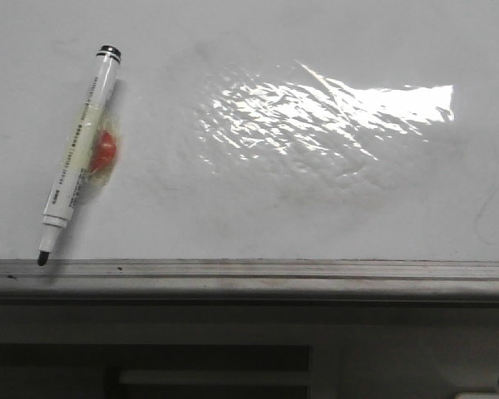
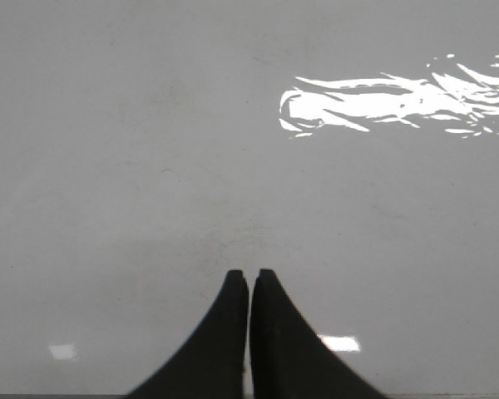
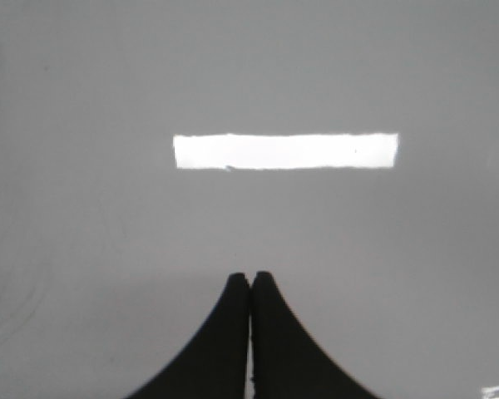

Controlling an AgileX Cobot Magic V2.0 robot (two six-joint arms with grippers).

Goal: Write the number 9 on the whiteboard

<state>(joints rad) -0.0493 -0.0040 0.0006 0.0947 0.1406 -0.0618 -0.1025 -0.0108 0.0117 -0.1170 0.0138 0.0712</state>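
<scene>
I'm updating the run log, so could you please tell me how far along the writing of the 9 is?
Nothing looks done yet: the whiteboard carries no drawn figure. Nothing is in hand either; the marker pen lies uncapped on the board, tip near the grey ledge, and the left tool and right tool are both shut and empty. Left to do: picking up the pen and writing the whole 9.

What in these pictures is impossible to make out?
- Front view: print on the marker is too small to read; neither arm shows.
- Front view: the red thing beneath it is partly covered.
- Whiteboard: glare washes out that patch.
- Wrist views: left claw and right claw show tips only.
</scene>
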